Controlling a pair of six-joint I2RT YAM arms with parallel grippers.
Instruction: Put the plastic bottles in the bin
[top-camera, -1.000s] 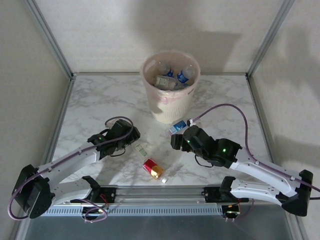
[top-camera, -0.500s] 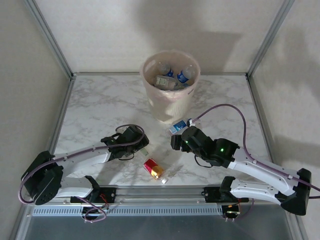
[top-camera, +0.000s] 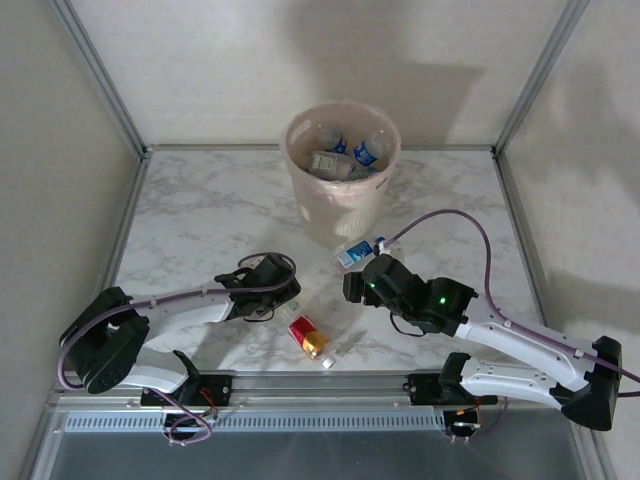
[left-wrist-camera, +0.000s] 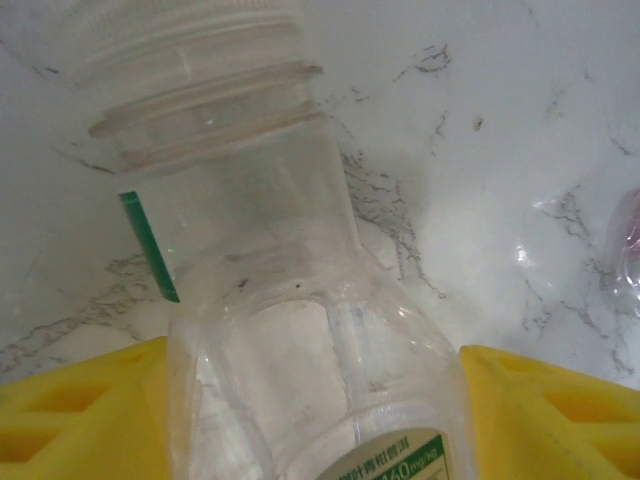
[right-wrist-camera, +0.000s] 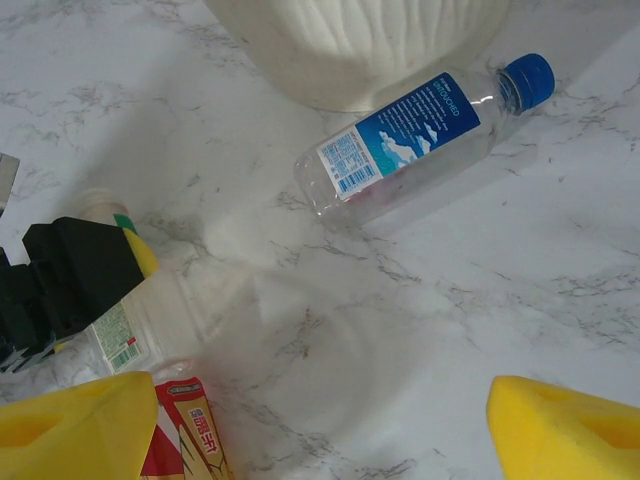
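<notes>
Your marble table (top-camera: 200, 200) took up the middle of the top view, walled in by pale panels. At its far side, upper centre of the frame, stood the bin (top-camera: 340, 215), cream-white and upright with a pinkish liner over its rim. Several bottles lay inside it (top-camera: 345, 155), blue caps and labels showing among them. In the right wrist view the bin's ribbed wall (right-wrist-camera: 360, 40) ran along the top edge.

Your left gripper (top-camera: 280, 296) lay low over the table, left of centre in the top view. In the left wrist view it (left-wrist-camera: 315, 425) had a yellow pad against each side of the clear green-labelled bottle (left-wrist-camera: 300, 330). The jaws were drawn in around the bottle's body and seemed to grip it, though the contact sat at the frame's very bottom. That bottle lay on the marble with its uncapped threaded neck pointing to the upper left.

Your right gripper (top-camera: 352, 285) sat right of centre in the top view. In its wrist view (right-wrist-camera: 320, 430) the jaws stood spread wide with bare marble between them and nothing held.

The blue-labelled bottle (right-wrist-camera: 420, 130) lay on its side just beside the bin's foot, its cap to the upper right. The red-and-gold bottle (top-camera: 306, 336) lay near the front rail, bottom centre, between the two grippers. A small white bit (top-camera: 328, 362) lay just below it.
</notes>
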